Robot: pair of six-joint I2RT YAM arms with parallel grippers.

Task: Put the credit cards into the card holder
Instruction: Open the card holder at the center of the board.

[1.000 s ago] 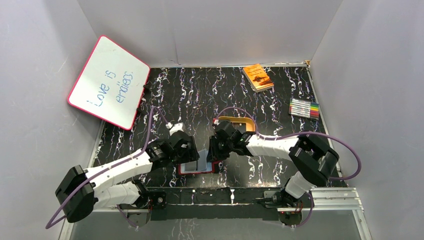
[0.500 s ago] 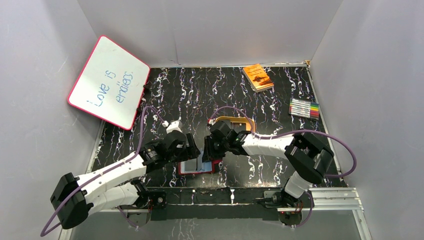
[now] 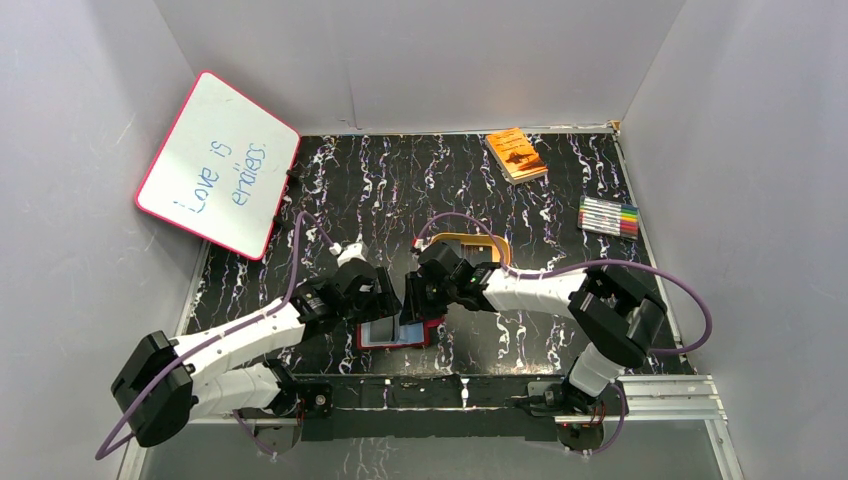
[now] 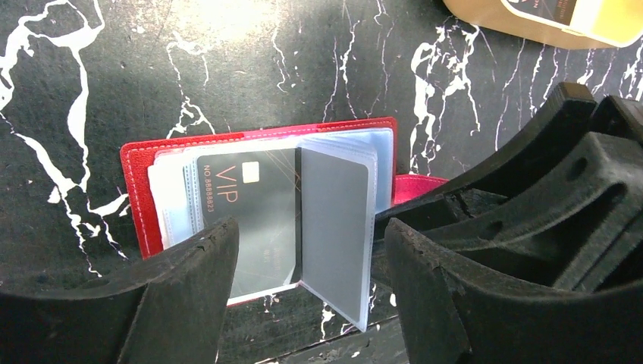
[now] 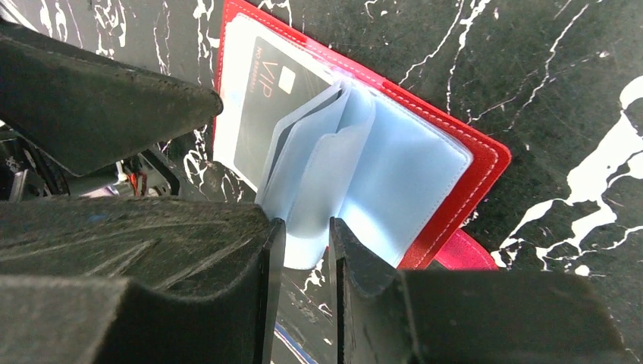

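Overhead, 2 white robot arms reach inward over a black marbled tabletop (image 3: 560, 190) and meet above a red leather-like folding card holder (image 3: 392, 334). It lies open near the front edge, between the arms.

From the left wrist camera, the card holder (image 4: 136, 189) lies flat, showing a stack of clear plastic sleeves. A black card (image 4: 246, 212) marked VIP in coppery letters sits in the top sleeve on the left side. Just right of it, 1 sleeve page stands upright with a plain grey card (image 4: 334, 227) inside. The left claw (image 4: 311, 235) hovers over the holder with its 2 black fingers spread wide, 1 on each side of the open pages. Nothing is gripped between them.

From the right wrist camera, the right claw (image 5: 305, 227) has its fingers only a narrow gap apart, with the lower edge of the pale blue sleeves (image 5: 334, 167) between them. Whether it is actually pinching the sleeves cannot be told.

A gold rounded rectangular tray (image 3: 485, 245) sits just behind the right claw. Further back lie a small orange book (image 3: 517, 153) and, at the right edge, a row of coloured marker pens (image 3: 608, 215). A pink-framed whiteboard (image 3: 218, 165) with handwriting leans against the left wall.
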